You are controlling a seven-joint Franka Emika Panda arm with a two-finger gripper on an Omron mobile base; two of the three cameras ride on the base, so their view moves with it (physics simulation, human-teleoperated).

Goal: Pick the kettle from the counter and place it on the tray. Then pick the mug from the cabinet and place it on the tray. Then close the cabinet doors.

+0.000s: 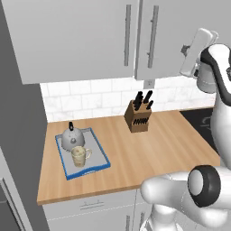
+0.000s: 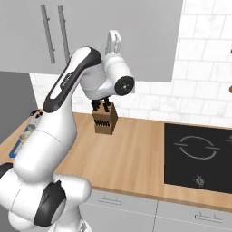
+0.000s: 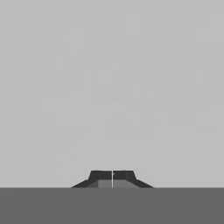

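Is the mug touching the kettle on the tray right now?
Cannot tell. In the left base view the mug stands just in front of the kettle on the tray, their outlines overlapping, so no gap or contact shows.

Counter [image 1: 135,153] with tray [image 1: 104,159], knife block [image 1: 136,118]

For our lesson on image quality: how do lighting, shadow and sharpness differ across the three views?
Left base view: even light, no shadow under the cabinet, kettle slightly soft. Right base view: no sheen on the dark hob. Hand view: flat grey, featureless, the shut hand crisp.
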